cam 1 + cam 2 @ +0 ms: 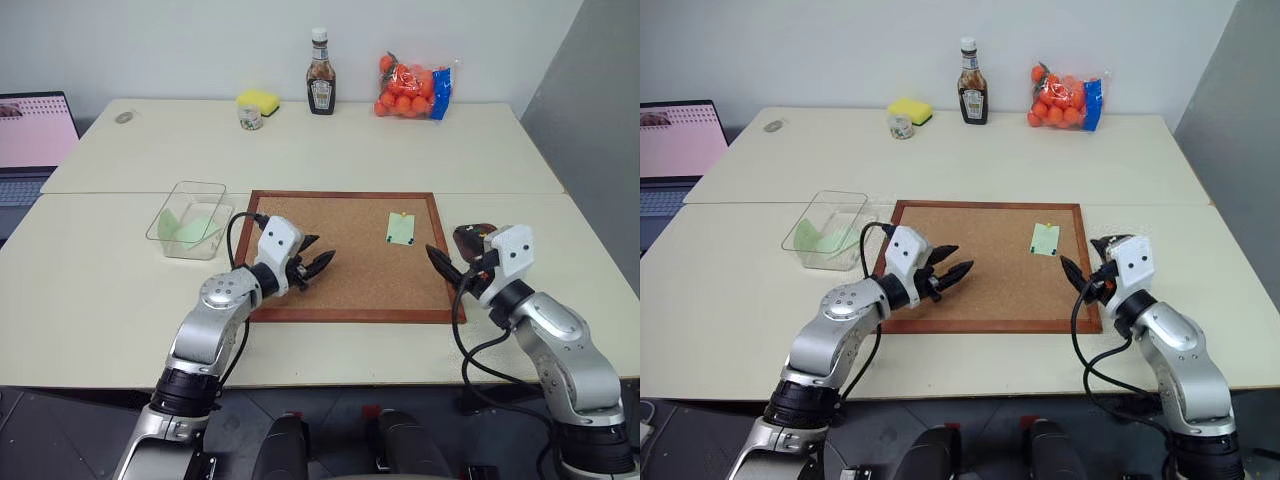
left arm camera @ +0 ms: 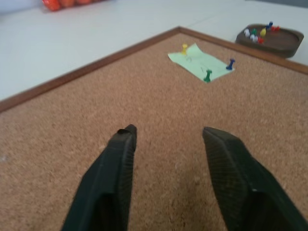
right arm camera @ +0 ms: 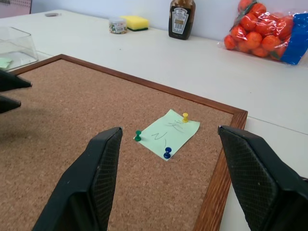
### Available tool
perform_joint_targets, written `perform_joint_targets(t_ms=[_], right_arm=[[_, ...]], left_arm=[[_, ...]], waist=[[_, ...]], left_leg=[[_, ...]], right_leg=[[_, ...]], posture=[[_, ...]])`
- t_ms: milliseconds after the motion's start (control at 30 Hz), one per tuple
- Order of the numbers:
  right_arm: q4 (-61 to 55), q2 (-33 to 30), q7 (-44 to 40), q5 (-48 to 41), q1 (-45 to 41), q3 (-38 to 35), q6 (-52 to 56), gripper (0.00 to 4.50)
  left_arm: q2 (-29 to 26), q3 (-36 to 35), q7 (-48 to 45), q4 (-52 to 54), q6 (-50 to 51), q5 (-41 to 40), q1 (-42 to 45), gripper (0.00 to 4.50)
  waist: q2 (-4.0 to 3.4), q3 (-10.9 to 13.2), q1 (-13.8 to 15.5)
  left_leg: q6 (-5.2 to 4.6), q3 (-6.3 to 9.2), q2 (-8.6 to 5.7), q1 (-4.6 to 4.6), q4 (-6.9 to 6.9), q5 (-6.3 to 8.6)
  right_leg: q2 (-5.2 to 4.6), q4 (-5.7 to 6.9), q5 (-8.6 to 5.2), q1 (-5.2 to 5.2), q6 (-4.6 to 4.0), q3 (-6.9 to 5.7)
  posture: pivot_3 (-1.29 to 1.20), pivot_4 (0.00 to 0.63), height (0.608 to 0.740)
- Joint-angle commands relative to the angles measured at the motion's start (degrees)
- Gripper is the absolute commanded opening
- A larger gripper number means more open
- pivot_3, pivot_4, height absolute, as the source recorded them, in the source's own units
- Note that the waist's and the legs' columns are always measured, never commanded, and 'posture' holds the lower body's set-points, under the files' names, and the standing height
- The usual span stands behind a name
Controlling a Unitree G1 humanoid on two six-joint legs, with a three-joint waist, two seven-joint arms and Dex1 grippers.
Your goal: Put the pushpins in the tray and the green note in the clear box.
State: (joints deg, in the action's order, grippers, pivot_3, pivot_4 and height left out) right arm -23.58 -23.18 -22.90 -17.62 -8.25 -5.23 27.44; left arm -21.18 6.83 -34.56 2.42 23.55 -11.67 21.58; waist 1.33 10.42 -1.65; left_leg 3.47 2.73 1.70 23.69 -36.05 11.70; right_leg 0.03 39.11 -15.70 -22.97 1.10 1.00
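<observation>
Nearest the camera, over the near left part of the corkboard [image 1: 345,255], the left gripper [image 1: 318,266] is held just above the cork, its two black fingers [image 2: 118,163] standing apart with nothing between them. At the board's right edge, the right gripper [image 1: 445,268] is seen pointing inward across the wooden frame, its fingers [image 3: 98,166] spread wide and empty. Just behind the right gripper, off the board on the table [image 1: 90,290], the tray [image 2: 274,41] is set, and several pushpins [image 2: 257,34] with white, yellow, green, blue and red heads are gathered in it. On the right half of the board, the green note [image 3: 168,134] is pinned flat to the cork by three pins: a yellow pin [image 3: 185,117] at one corner, a green pin [image 3: 138,136] at another and a blue pin [image 3: 167,153] at a third. Left of the board, the clear box [image 1: 190,220] is placed on the table, with pale green paper lying inside it. Along the far edge of the table, a yellow sponge [image 1: 258,100], a small jar [image 1: 250,118], a sauce bottle [image 1: 321,75] and a bag of oranges [image 1: 412,88] are lined up.
</observation>
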Motion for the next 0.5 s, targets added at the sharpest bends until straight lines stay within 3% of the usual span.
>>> perform_joint_targets(t_ms=[33, 233, 500], right_arm=[[-0.6, 1.4, 2.0, -0.8, -3.3, 0.8, 3.5, 3.36], [7.4, 4.1, 4.6, 1.1, -11.2, 2.8, 7.2, 3.36], [24.9, 5.9, 3.8, 4.7, -22.5, 6.1, 4.3, 3.36]], left_arm=[[-0.5, 0.2, -0.4, -0.8, -0.4, 1.0, 1.5, 1.29], [-0.2, 1.2, -0.6, -5.0, -1.6, 2.8, 1.8, 0.04], [0.1, 2.0, -0.6, -6.6, -0.5, 4.0, 0.9, 0.04]], waist=[[0.0, 0.0, 0.0], [0.0, 0.0, -0.1], [-0.01, 0.0, -0.1]], left_leg=[[0.0, 0.01, 0.0, 0.0, 0.0, 0.0], [-0.01, 0.0, 0.0, 0.01, 0.01, 0.0], [-0.01, -0.04, 0.0, 0.1, 0.01, 0.0]], right_leg=[[0.0, 0.0, 0.0, 0.0, 0.0, -0.01], [0.01, 0.01, 0.0, -0.03, -0.01, 0.0], [0.0, 0.02, 0.15, -0.14, -0.25, 0.0]], posture=[[0.0, 0.15, 0.74], [0.0, 0.15, 0.74], [0.0, 0.15, 0.74]])
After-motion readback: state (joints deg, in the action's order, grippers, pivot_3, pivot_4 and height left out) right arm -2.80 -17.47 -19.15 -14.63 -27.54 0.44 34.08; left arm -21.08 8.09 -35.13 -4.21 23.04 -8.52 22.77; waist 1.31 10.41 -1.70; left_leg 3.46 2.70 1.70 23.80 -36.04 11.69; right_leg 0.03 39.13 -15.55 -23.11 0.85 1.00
